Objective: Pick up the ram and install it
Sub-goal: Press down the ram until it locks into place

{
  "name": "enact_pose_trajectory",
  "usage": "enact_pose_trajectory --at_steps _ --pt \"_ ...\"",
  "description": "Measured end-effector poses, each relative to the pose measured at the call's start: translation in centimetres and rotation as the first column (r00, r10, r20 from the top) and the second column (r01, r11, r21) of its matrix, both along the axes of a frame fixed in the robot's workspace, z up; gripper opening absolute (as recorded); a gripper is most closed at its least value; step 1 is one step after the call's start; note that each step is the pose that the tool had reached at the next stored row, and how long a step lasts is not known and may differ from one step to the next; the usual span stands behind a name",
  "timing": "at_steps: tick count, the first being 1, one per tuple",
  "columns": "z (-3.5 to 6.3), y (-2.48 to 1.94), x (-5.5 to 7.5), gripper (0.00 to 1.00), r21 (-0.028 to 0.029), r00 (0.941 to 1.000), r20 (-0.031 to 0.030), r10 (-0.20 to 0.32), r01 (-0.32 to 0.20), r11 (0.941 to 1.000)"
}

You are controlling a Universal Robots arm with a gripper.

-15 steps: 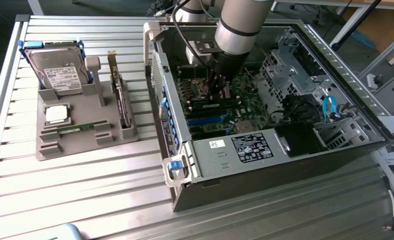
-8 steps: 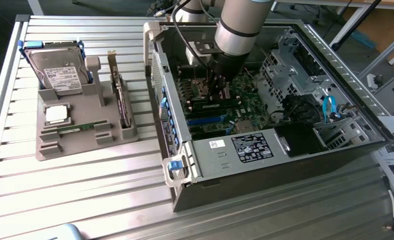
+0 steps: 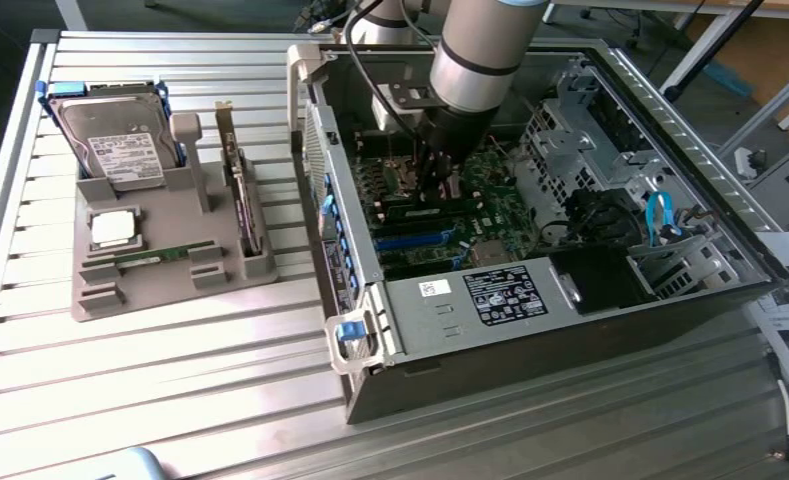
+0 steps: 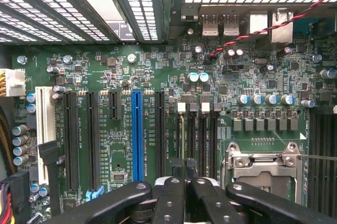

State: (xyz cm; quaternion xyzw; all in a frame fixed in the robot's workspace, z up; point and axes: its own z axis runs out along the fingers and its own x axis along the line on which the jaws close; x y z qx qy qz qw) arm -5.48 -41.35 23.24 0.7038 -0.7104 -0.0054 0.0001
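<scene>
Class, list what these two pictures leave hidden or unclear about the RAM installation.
- Exterior view: the pincer tip and any ram in it, hidden by the arm inside the computer case.
- Wrist view: the memory slots' lower ends, covered by the pincer's fingers.
- Wrist view: the processor socket's lower part, covered by the pincer.

Beside the one open computer case [image 3: 554, 290], one grey holder [image 3: 167, 265] carries one hard drive [image 3: 121, 140], one processor [image 3: 114, 228] and one ram stick [image 3: 147, 258].

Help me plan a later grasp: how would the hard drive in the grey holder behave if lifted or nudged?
The hard drive is a boxy metal-cased block, so probably rigid and heavy for its size. Its smooth labelled face may be slippery; the blue rails along its sides look like the better hold. Propped in the grey holder, it seems unlikely to roll or tip.
</scene>
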Motion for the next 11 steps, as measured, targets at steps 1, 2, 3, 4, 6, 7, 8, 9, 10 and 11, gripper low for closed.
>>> enact_pose_trajectory --at_steps 1,2,3,4,6,7,8,9,10,11 --pt "-0.03 -0.02 0.00 0.11 0.0000 1.0000 0.0000 0.000 0.000 1.0000" --pt "-0.04 -0.02 0.00 0.11 -0.0001 1.0000 0.0001 0.000 0.000 1.0000" --pt "-0.04 -0.02 0.00 0.11 -0.0001 1.0000 0.0001 0.000 0.000 1.0000" --pt "-0.04 -0.02 0.00 0.11 -0.0001 1.0000 0.0000 0.000 0.000 1.0000" --pt "-0.06 -0.02 0.00 0.11 0.0001 1.0000 0.0000 0.000 0.000 1.0000" --pt "-0.08 -0.04 0.00 0.11 0.0001 1.0000 0.0000 0.000 0.000 1.0000" --pt "-0.11 -0.05 0.00 0.11 -0.0001 1.0000 0.0000 0.000 0.000 1.0000" --pt "-0.13 -0.05 0.00 0.11 -0.0001 1.0000 0.0000 0.000 0.000 1.0000" --pt "-0.15 -0.05 0.00 0.11 -0.0002 1.0000 0.0000 0.000 0.000 1.0000" --pt "-0.15 -0.05 0.00 0.11 -0.0002 1.0000 0.0000 0.000 0.000 1.0000"
